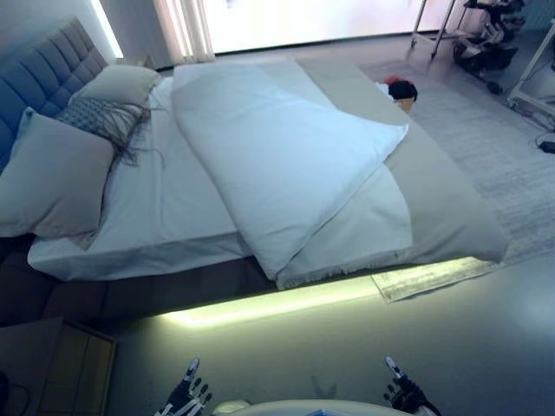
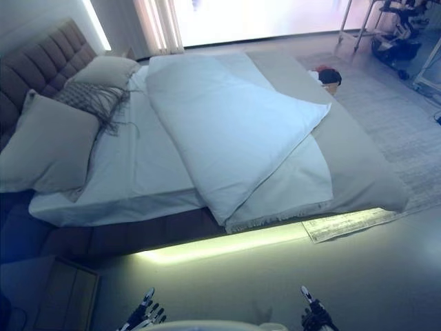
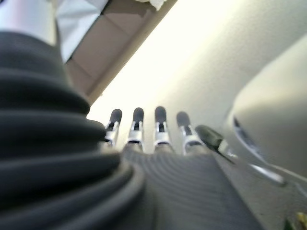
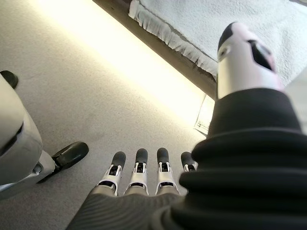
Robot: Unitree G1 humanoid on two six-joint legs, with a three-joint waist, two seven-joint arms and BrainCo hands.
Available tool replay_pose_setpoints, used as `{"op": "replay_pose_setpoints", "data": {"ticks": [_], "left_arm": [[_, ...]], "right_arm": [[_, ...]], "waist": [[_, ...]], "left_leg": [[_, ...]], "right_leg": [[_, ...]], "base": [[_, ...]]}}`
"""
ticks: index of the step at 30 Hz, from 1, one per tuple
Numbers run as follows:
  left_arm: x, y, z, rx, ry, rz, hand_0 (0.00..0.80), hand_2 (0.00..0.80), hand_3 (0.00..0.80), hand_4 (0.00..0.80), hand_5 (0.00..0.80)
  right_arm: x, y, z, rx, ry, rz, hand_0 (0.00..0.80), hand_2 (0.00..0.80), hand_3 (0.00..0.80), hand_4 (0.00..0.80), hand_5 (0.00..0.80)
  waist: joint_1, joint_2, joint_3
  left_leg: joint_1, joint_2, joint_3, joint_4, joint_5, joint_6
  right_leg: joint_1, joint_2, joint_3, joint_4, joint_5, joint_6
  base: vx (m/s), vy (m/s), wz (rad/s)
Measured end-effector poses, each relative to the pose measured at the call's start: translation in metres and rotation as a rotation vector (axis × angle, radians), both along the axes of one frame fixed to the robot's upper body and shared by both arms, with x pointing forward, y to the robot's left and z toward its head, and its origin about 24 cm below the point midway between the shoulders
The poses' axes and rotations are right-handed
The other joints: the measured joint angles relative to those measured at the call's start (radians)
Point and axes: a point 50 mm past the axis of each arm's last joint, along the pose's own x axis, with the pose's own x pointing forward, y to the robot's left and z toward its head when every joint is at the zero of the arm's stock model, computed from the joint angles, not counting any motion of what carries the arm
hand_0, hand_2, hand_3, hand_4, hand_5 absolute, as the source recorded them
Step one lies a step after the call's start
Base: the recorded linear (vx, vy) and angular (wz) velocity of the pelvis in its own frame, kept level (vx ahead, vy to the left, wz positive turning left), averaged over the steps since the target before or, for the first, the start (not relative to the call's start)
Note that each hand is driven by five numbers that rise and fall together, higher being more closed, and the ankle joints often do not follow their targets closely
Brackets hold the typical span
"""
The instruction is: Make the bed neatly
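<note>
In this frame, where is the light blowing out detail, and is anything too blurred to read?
In the eye views the window behind the bed is washed out white, and the glowing strip under the bed frame glares on the floor. In the left wrist view that glow whites out the floor past the left hand, whose dark cover is blurred. The right wrist view shows the right hand clearly.

A: How many pillows on the bed [image 1: 451, 208]?
B: Three: one large pillow [image 1: 52, 178] in front, a fringed patterned cushion [image 1: 106, 117] behind it, and another plain pillow [image 1: 121, 84] at the back.
A: Duvets?
B: One white duvet [image 1: 277, 156], folded over. Also one rug [image 1: 512, 147], one bedside cabinet [image 1: 61, 364]
A: Hands?
B: Two
</note>
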Motion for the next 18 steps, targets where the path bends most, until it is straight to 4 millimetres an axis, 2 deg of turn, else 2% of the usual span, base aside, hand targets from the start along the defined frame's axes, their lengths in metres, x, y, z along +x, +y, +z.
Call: {"op": "replay_pose_setpoints", "data": {"ticks": [1,2,3,4,5,6,8,9,11,14,16,18], "left_arm": [[0.003,0.004,0.001,0.006,-0.004,0.01,0.0,0.0,0.0,0.0,0.0],[0.004,0.006,0.002,0.01,-0.007,0.019,0.0,0.0,0.0,0.0,0.0],[0.002,0.006,0.001,0.007,-0.004,0.025,0.0,0.0,0.0,0.0,0.0],[0.009,0.006,0.003,0.005,-0.028,0.036,0.0,0.0,0.0,0.0,0.0],[0.016,0.005,0.004,-0.002,-0.056,0.037,0.0,0.0,0.0,0.0,0.0],[0.015,0.003,0.004,-0.012,-0.058,0.035,0.0,0.0,0.0,0.0,0.0],[0.011,0.0,0.002,-0.02,-0.044,0.037,0.0,0.0,0.0,0.0,0.0],[0.009,-0.001,0.001,-0.022,-0.037,0.034,0.0,0.0,0.0,0.0,0.0],[0.009,-0.005,0.0,-0.03,-0.03,0.021,0.0,0.0,0.0,0.0,0.0],[0.004,-0.007,-0.001,-0.036,-0.014,0.03,0.0,0.0,0.0,0.0,0.0],[0.002,-0.005,-0.001,-0.03,-0.012,0.036,0.0,0.0,0.0,0.0,0.0],[0.003,-0.002,0.0,-0.028,-0.019,0.063,0.0,0.0,0.0,0.0,0.0]], "right_arm": [[0.009,0.002,0.001,-0.001,-0.007,0.033,0.0,0.0,0.0,0.0,0.0],[0.016,0.003,0.003,-0.006,-0.016,0.054,0.0,0.0,0.0,0.0,0.0],[0.018,0.001,0.003,-0.012,-0.018,0.059,0.0,0.0,0.0,0.0,0.0],[0.015,-0.002,0.004,-0.022,-0.004,0.061,0.0,0.0,0.0,0.0,0.0],[0.009,-0.006,0.003,-0.027,0.026,0.062,0.0,0.0,0.0,0.0,0.0],[0.002,-0.009,0.002,-0.031,0.06,0.072,0.0,0.0,0.0,0.0,0.0],[0.001,-0.011,0.002,-0.031,0.071,0.1,0.0,0.0,0.0,0.0,0.0],[0.001,-0.01,0.002,-0.022,0.074,0.106,0.0,0.0,0.0,0.0,0.0],[0.002,-0.007,0.001,-0.005,0.066,0.112,0.0,0.0,0.0,0.0,0.0],[-0.003,-0.009,0.001,-0.001,0.073,0.106,0.0,0.0,0.0,0.0,0.0],[-0.007,-0.01,0.0,-0.008,0.09,0.114,0.0,0.0,0.0,0.0,0.0],[-0.019,-0.011,-0.002,-0.002,0.122,0.093,0.0,0.0,0.0,0.0,0.0]], "waist": [[0.0,-0.027,0.015],[0.0,-0.048,0.023],[0.007,-0.049,0.027],[0.008,-0.043,0.041],[0.014,-0.047,0.055],[0.027,-0.035,0.059],[0.026,0.003,0.077],[0.028,0.017,0.084],[0.054,0.036,0.099],[0.101,0.028,0.109],[0.108,0.028,0.105],[0.107,0.027,0.086]], "left_leg": [[-0.065,0.001,-0.016,0.102,0.027,-0.041],[-0.109,0.003,-0.033,0.174,0.064,-0.058],[-0.131,0.006,-0.051,0.218,0.092,-0.058],[-0.188,0.017,-0.088,0.332,0.114,-0.064],[-0.23,0.012,-0.103,0.379,0.097,-0.075],[-0.234,0.014,-0.073,0.323,0.085,-0.078],[-0.229,0.028,0.006,0.114,0.089,-0.074],[-0.229,0.037,0.025,-0.01,0.097,-0.073],[-0.23,0.052,0.021,-0.224,0.122,-0.072],[-0.244,0.062,0.032,-0.209,0.134,-0.059],[-0.222,0.059,0.057,-0.205,0.144,-0.043],[-0.178,0.043,0.057,-0.213,0.16,-0.02]], "right_leg": [[-0.045,-0.018,0.006,0.062,-0.021,-0.013],[-0.062,-0.029,0.015,0.084,-0.028,-0.024],[-0.057,-0.025,0.023,0.079,-0.027,-0.037],[-0.043,-0.012,0.031,0.075,-0.024,-0.055],[-0.026,-0.012,0.034,0.064,-0.02,-0.068],[-0.018,-0.007,0.038,0.053,-0.018,-0.072],[-0.014,0.031,0.04,0.039,-0.008,-0.09],[-0.009,0.057,0.04,0.022,-0.002,-0.101],[-0.005,0.106,0.052,0.002,0.008,-0.116],[0.037,0.116,0.077,-0.026,0.0,-0.114],[0.087,0.112,0.078,-0.056,-0.009,-0.1],[0.137,0.101,0.082,-0.082,-0.03,-0.072]], "base": [[0.083,-0.137,-0.37],[0.126,-0.078,-0.27],[0.202,-0.028,-0.07],[0.295,0.041,0.02],[0.382,0.09,-0.07],[0.399,0.129,-0.24],[0.405,0.173,-0.2],[0.374,0.193,-0.07],[0.356,0.215,-0.2],[0.414,0.266,-0.46],[0.492,0.274,-0.23],[0.38,0.228,-0.07]]}}
